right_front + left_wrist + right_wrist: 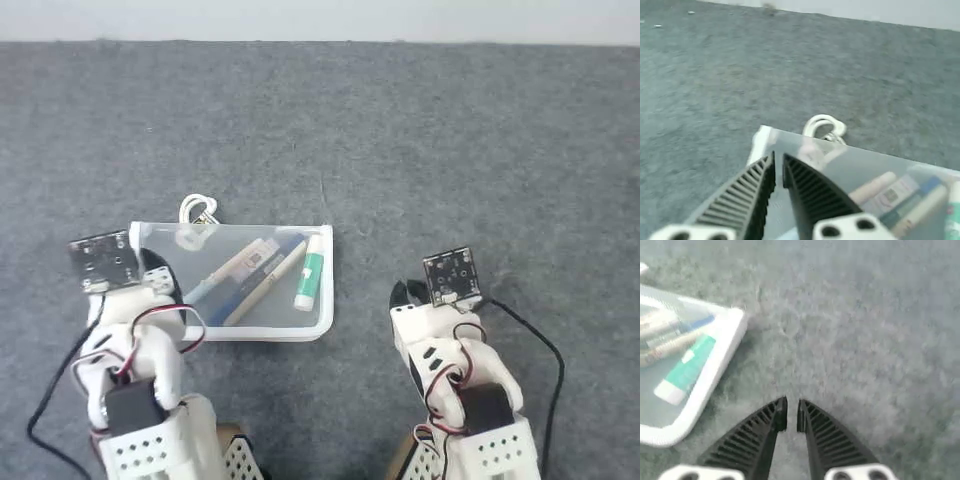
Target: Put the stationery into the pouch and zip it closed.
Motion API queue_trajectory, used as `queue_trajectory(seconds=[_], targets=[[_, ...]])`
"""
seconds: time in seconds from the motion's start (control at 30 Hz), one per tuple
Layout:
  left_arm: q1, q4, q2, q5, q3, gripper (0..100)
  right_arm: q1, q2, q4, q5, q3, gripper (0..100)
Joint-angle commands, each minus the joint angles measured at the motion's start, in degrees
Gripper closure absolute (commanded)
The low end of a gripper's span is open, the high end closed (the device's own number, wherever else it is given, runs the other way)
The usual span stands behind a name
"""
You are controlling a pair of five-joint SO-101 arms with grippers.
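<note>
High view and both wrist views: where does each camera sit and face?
High view: above the table, looking down on the pouch, left arm and right arm.
Left wrist view: on the left arm, facing past the left gripper at the pouch's corner.
Right wrist view: on the right arm, facing the right gripper over the table.
Shared: all show the pouch.

The left arm (pixel 135 365) and right arm (pixel 458 362) match — white plastic, perforated bases (pixel 150 452), black motors (pixel 130 405), red and black cables (pixel 160 313), a dark square board (pixel 103 258) at each wrist — with ribbed black fingers (pixel 810 192).
</note>
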Motion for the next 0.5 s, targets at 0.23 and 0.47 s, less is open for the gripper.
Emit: queue_trajectory(seconds=[0.23,0.47], targets=[[9.14,-1.85,-1.05,0.35,4.26,99,1.19,-0.84,0.66,-1.32,2.46,96.1],[15.65,-1.93,-1.05,0.35,9.01,99,5.05,-0.84,4.35,-1.32,2.46,96.2]])
